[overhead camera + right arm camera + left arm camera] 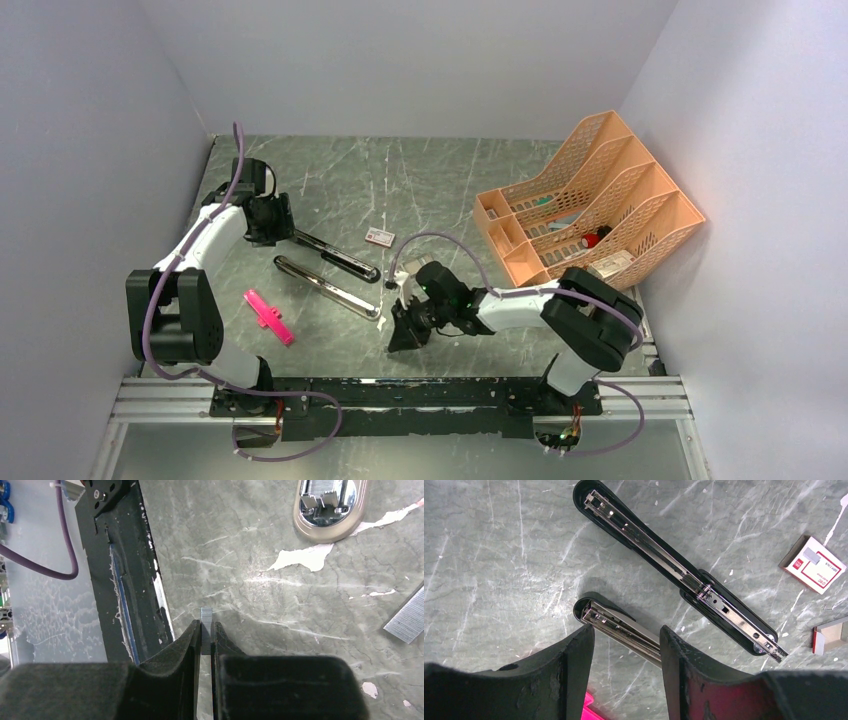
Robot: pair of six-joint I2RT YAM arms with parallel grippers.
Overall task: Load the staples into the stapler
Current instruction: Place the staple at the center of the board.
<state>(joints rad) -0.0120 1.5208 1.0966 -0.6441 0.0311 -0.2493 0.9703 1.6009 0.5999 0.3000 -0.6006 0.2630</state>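
The black stapler (664,560) lies swung open flat on the table, chrome rail up; in the top view the stapler (335,256) is mid-left. My left gripper (626,631) hovers open and empty just left of it, and the left gripper (281,224) is at the stapler's far-left end. A short strip of staples (206,617) stands on edge between the fingertips of my right gripper (206,625), which is shut on it. The right gripper (404,334) hangs low over the table near the front, right of both staplers.
A silver-grey stapler (621,627) lies parallel below the black one, its rounded end (330,505) ahead of the right gripper. A red-and-white staple box (813,564), its open tray (830,637), a loose strip (406,621), a pink cross piece (268,316) and an orange file rack (590,205) are around.
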